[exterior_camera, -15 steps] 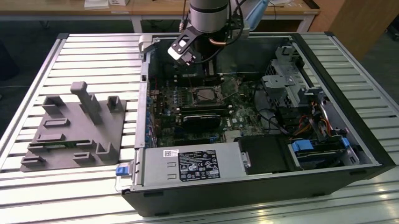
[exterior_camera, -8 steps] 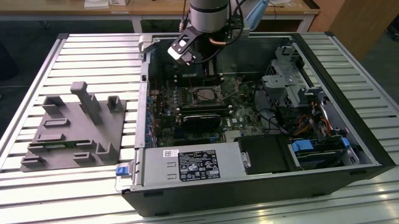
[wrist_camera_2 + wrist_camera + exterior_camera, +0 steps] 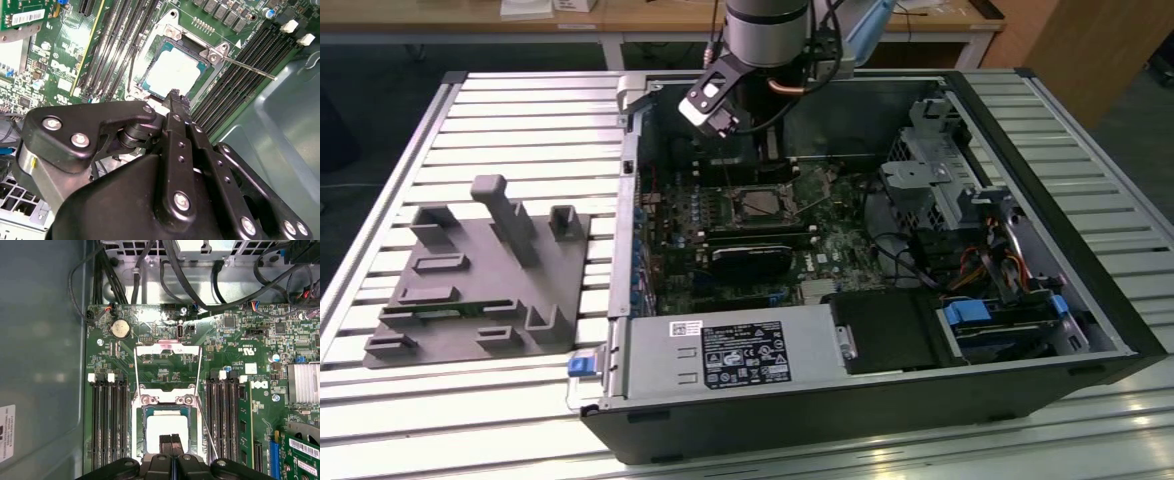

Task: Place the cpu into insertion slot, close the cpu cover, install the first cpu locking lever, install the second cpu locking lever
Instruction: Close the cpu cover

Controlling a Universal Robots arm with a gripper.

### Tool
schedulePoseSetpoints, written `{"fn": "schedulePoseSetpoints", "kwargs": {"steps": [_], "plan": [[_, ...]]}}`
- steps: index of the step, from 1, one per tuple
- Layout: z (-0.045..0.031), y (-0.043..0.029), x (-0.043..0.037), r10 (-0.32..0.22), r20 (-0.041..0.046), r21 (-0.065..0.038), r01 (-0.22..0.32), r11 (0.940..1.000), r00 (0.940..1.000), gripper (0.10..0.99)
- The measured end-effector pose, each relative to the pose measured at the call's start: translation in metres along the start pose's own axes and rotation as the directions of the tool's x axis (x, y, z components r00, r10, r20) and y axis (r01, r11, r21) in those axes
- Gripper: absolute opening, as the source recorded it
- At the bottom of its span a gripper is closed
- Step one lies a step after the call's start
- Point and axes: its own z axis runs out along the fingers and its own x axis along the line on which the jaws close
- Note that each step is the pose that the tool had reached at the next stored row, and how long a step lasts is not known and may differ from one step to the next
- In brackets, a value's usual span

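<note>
The cpu [image 3: 160, 427] lies flat in the insertion slot [image 3: 144, 412] on the green motherboard, its silver top bright; in the second wrist view the cpu [image 3: 172, 75] is just beyond my fingertips. The cpu cover [image 3: 167, 346], a thin silver frame, stands swung open beyond the slot. One thin locking lever [image 3: 250, 67] sticks out unlatched beside the slot, also visible as a lever [image 3: 207, 432] in the first wrist view. My gripper [image 3: 175, 96] hovers over the cpu's near edge, shut with nothing between its fingers. The exterior view has the slot [image 3: 758, 205] mid-board under the arm [image 3: 767, 30].
Memory slots [image 3: 107, 425] flank the socket on both sides. An expansion card [image 3: 754, 255], a power supply [image 3: 727, 355], a drive cage [image 3: 934, 180] and cables [image 3: 190, 270] crowd the open case. A grey fixture [image 3: 480, 275] sits on the slatted table at the exterior view's left.
</note>
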Motion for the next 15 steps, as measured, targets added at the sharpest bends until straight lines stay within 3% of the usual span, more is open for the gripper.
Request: {"fn": "schedulePoseSetpoints", "kwargs": {"steps": [15], "plan": [[-0.0025, 0.0022, 0.0001, 0.0, 0.0001, 0.0, 0.0, 1.0, 1.0, 0.106]]}}
